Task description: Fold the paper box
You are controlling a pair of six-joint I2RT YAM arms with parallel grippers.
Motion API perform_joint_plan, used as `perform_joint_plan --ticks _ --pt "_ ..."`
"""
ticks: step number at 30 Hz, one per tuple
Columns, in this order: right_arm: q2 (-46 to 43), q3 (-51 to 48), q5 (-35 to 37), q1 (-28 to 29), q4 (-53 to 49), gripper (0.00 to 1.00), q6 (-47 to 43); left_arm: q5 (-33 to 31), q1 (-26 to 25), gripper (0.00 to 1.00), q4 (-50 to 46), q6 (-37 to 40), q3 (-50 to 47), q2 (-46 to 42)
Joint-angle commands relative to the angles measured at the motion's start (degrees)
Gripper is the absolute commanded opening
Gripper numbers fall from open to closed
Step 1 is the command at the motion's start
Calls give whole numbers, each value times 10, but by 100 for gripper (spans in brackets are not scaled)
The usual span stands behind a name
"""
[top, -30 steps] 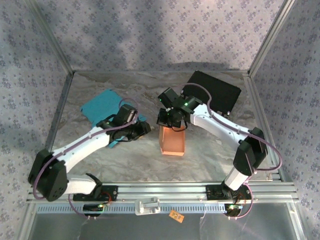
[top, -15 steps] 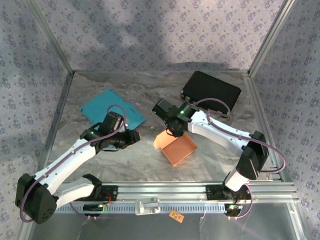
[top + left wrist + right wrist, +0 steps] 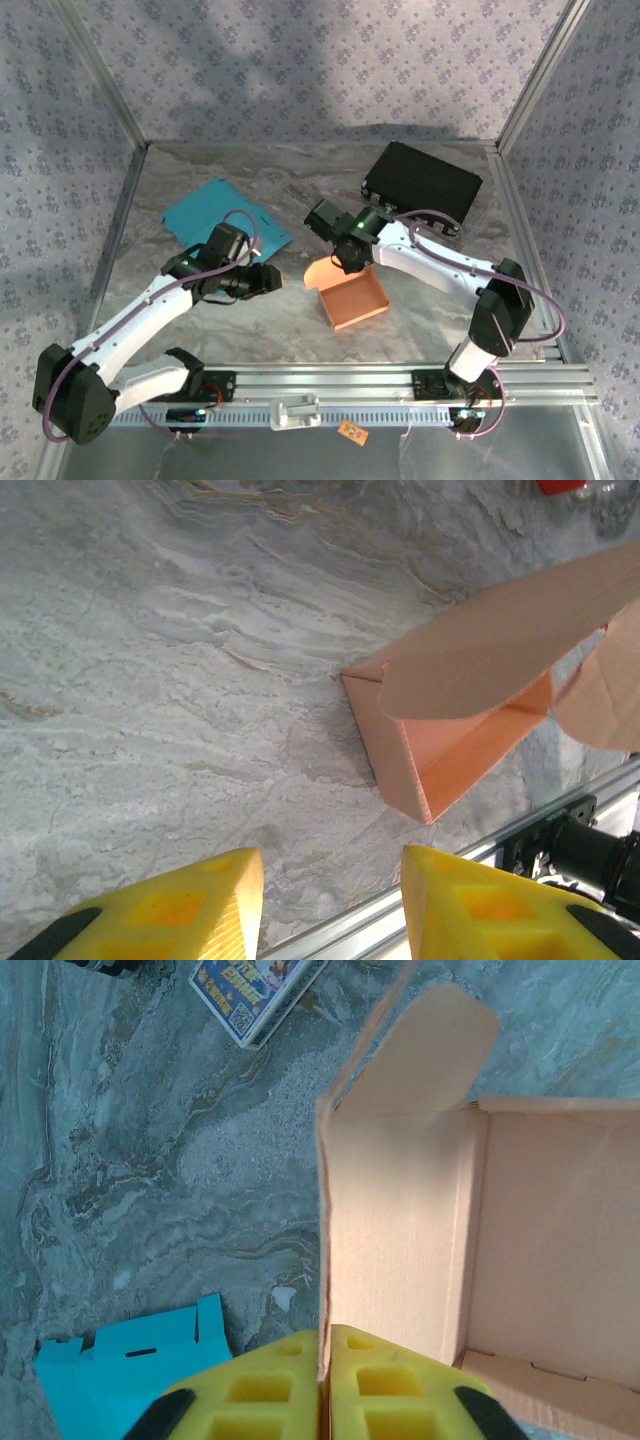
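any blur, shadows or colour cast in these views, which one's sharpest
Top external: soft overall, patchy shadows on the patterned back wall, the orange box evenly lit. Left wrist: the box's near flap looks soft-edged, the marble table sharper. Right wrist: sharpest, cardboard ribbing visible by the right pincer, with a bluish cast on the marble.

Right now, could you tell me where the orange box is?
Top view: the orange box sits mid-table, one wall pinched by the right gripper, right of the teal sheet.
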Motion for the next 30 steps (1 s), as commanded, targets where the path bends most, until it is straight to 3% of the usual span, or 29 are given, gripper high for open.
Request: perform_joint_plan --ticks 1,8,12,14,16,19,22,25,27,30 --pt "-34 -23 5 -9 -11 15 61 24 -13 41 19 63 37 15" --pt "-88 -56 -33 -50 -1 31 -37 -7 -73 40 42 188 67 72" --pt "-115 -38 -30 -77 -23 46 -160 -73 -111 41 34 236 80 80" --pt "-140 -36 -19 -97 -3 46 -297 -90 -115 41 54 244 64 64" --pt "-178 -58 -37 -126 55 47 -500 -89 -116 44 96 253 41 43" --pt "-240 -114 -162 -208 103 49 -768 -104 -116 51 130 254 32 46" --pt "-280 -179 -329 -320 119 55 -940 -124 -116 51 120 253 56 86" --pt "-255 -200 -474 -404 116 56 -1058 -111 -117 51 126 247 76 116" --pt "-218 -195 -505 -419 95 53 -1105 -102 -117 51 131 239 83 129" --pt "-190 -213 -488 -408 121 50 -1137 -113 -118 51 118 234 97 145"
